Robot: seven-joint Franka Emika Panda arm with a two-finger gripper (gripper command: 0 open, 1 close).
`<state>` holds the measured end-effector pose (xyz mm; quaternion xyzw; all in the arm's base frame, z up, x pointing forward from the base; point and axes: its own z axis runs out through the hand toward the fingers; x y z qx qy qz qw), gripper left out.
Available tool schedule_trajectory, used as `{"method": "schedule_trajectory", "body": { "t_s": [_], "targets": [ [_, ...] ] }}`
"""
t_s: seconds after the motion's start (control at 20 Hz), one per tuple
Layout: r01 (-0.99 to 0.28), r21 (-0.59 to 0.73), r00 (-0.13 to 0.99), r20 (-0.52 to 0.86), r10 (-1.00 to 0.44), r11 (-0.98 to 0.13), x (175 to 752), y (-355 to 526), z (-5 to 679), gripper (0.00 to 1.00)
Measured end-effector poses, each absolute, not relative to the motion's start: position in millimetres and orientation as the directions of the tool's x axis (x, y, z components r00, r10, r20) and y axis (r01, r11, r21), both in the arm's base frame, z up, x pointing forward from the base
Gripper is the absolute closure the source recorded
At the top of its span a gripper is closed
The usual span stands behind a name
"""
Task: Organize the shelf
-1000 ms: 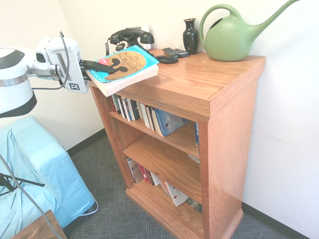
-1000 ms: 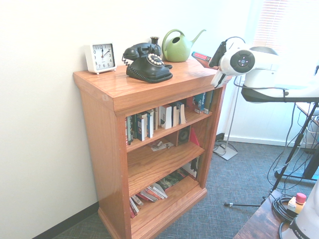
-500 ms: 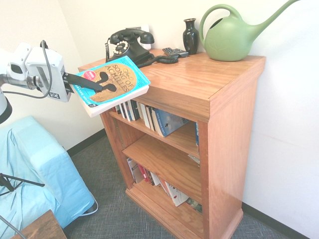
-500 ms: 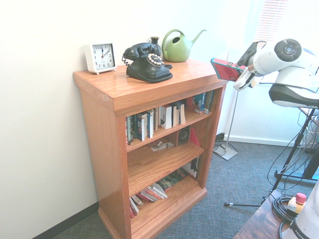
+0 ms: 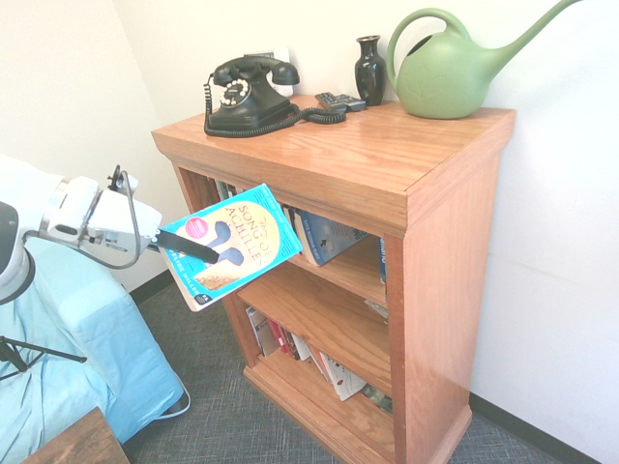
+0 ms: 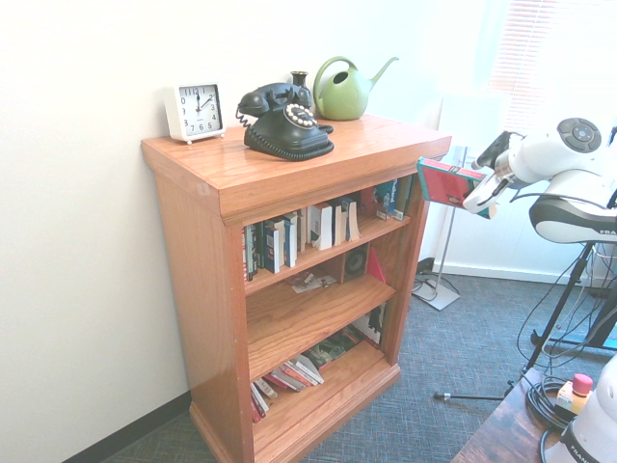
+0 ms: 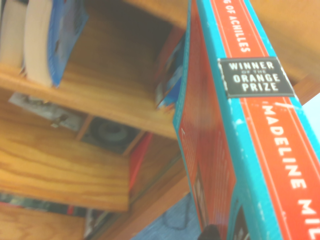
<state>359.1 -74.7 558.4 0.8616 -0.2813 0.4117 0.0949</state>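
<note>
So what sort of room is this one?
Probably a home office or living-room corner: a wooden bookcase full of books, a rotary telephone and alarm clock on top, grey carpet.

On top of the shelf (image 5: pixel 387 159) a telephone (image 5: pixel 247 95) stands near the front corner, with a vase (image 5: pixel 369 70) and a watering can (image 5: pixel 447 72) behind it against the wall and a clock (image 6: pixel 195 111) at the far end. Rows of books (image 6: pixel 299 231) fill the upper level, and more books (image 5: pixel 295 348) lie on the lowest one. In front of the shelf's upper level, clear of the wood, a tilted book (image 5: pixel 230 245) sits clamped in the hand (image 5: pixel 186 247).
</note>
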Motion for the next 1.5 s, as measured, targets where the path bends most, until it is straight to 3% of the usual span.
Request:
{"method": "schedule_trajectory", "body": {
  "t_s": [0.7, 1.5],
  "targets": [
    [-0.479, -0.11, 0.535, 0.75, -0.389, -0.871, 418, -83, 455, 1.0],
    [-0.426, -0.166, 0.523, 0.757, -0.392, -0.889, 486, -63, 422, 1.0]
  ]
}}
